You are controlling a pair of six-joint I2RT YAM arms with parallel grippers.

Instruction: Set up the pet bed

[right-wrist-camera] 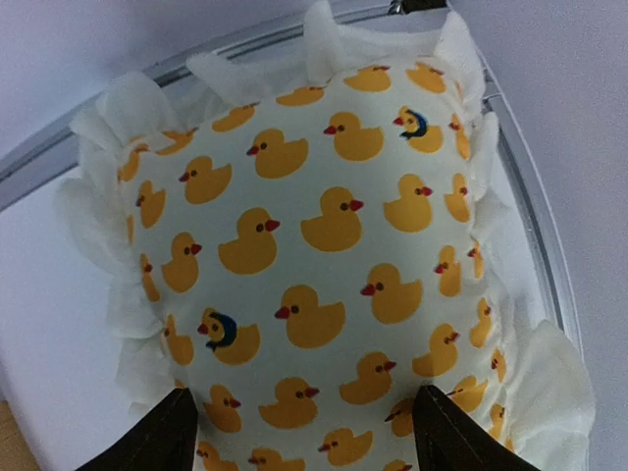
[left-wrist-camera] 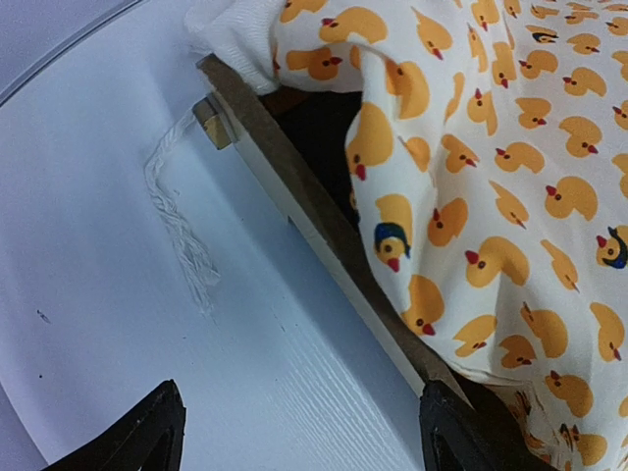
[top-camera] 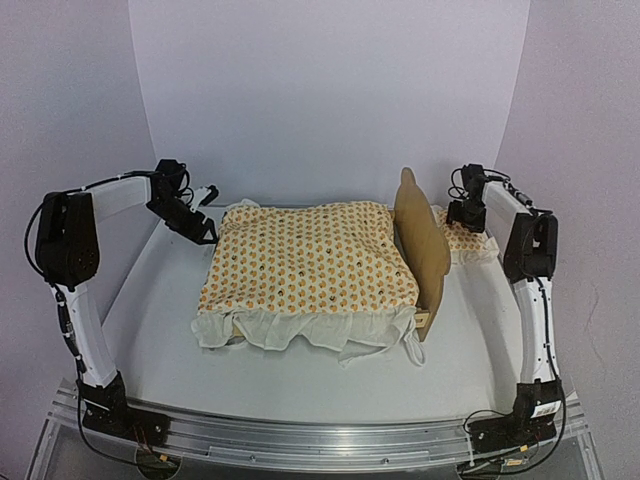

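The pet bed [top-camera: 422, 240] stands mid-table, its plywood cloud-shaped headboard at the right end. The duck-patterned mattress cushion [top-camera: 305, 260] covers it, its white ruffle hanging over the near rail. In the left wrist view the low wooden footboard [left-wrist-camera: 294, 186] shows under the cushion [left-wrist-camera: 491, 177]. My left gripper [top-camera: 205, 232] is open and empty beside the bed's left end, over bare table [left-wrist-camera: 299, 432]. The small matching pillow [top-camera: 462, 240] lies behind the headboard. My right gripper [top-camera: 466, 215] is open just above the pillow [right-wrist-camera: 314, 265], jaws spread over it [right-wrist-camera: 304, 437].
A white cord [left-wrist-camera: 177, 216] trails from the bed's corner block onto the white table. A straight metal rail runs close behind the pillow. White walls enclose the back and sides.
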